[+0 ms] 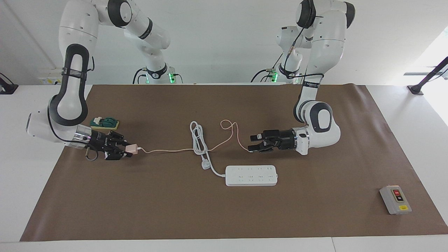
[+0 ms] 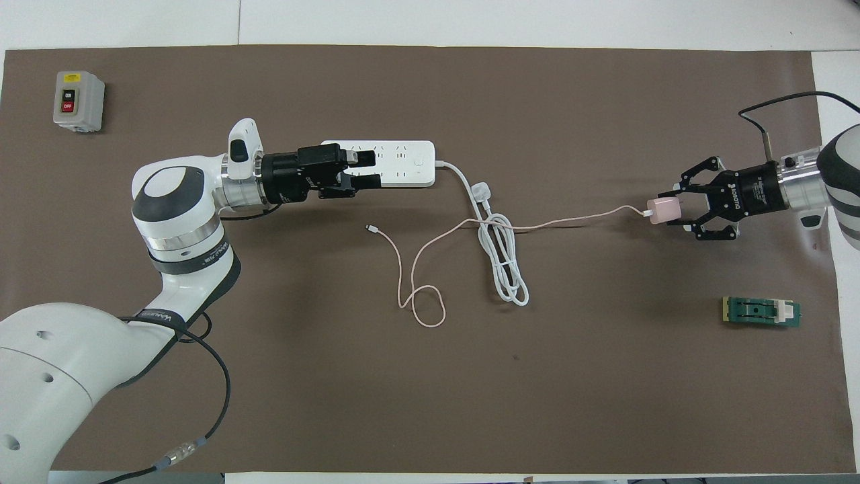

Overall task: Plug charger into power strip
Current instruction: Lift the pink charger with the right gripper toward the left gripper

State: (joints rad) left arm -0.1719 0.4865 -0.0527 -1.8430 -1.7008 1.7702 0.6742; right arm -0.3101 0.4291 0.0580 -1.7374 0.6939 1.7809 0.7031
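Charger gripped at right arm's end; strip not yet reached.

Right pincer [image 1: 123,149] clamped on charger [image 1: 131,149], low over surface [image 1: 210,217], pink cable [image 1: 168,151] trailing. Power strip [image 1: 251,175] mid-surface, farther from robots than coiled white cord [image 1: 198,138]. Left pincer [image 1: 254,142] parted, holding nothing, above strip's end. Advised: turn prongs downward, align over socket, brace strip, press straight.

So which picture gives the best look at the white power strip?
The facing view: the power strip lies fully uncovered, both socket rows visible, with the left gripper raised, nearer the robots. In the overhead view, that gripper covers one end of the strip.
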